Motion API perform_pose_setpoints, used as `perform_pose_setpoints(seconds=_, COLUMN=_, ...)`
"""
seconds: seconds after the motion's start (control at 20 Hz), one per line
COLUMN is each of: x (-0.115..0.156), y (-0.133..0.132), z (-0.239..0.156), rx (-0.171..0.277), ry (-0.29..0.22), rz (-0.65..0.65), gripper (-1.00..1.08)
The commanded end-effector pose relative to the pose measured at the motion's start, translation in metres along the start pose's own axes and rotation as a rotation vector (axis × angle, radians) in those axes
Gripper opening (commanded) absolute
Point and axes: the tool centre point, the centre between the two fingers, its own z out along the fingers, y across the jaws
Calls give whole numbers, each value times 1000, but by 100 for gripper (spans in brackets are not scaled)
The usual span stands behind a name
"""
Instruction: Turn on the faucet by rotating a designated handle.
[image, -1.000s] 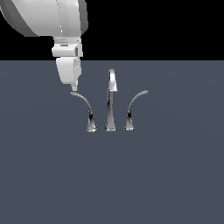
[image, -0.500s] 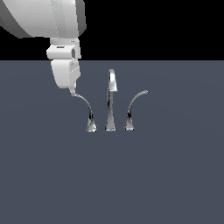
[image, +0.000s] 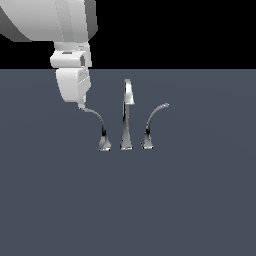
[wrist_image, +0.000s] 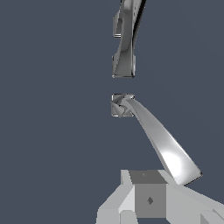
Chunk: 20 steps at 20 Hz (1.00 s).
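Note:
The chrome faucet stands mid-scene, its tall straight spout (image: 127, 115) between two curved levers. The handle (image: 100, 126) is the lever arcing toward the exterior view's left. My gripper (image: 80, 104) hangs just above that lever's thin tip, touching it or nearly so. Its fingers look pressed together with nothing between them. In the wrist view the handle (wrist_image: 162, 142) sweeps from its foot toward my gripper (wrist_image: 148, 200), its broad tip beside the fingers. The spout (wrist_image: 126, 41) lies beyond.
The mirror-image lever (image: 152, 124) arcs toward the exterior view's right, on the other side of the spout. The faucet sits on a flat dark grey surface (image: 128, 210). My white arm (image: 55, 20) fills the exterior view's upper left.
My gripper has shifted slightly toward the exterior view's left while staying at the handle's tip. The handle shows no clear change.

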Motion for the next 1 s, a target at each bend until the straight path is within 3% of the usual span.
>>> perform_pose_setpoints(seconds=0.0, x=8, y=14, z=5, rx=-21, ry=6, rz=7, gripper=-100)
perform_pose_setpoints(seconds=0.45, x=15, y=41, z=9, rx=-34, ry=7, rz=4, gripper=-100)
perform_pose_setpoints(seconds=0.5, x=7, y=29, z=-1, rx=-6, ry=2, rz=-6, gripper=-100)
perform_pose_setpoints(seconds=0.95, x=44, y=51, z=5, rx=-26, ry=5, rz=1, gripper=-100)
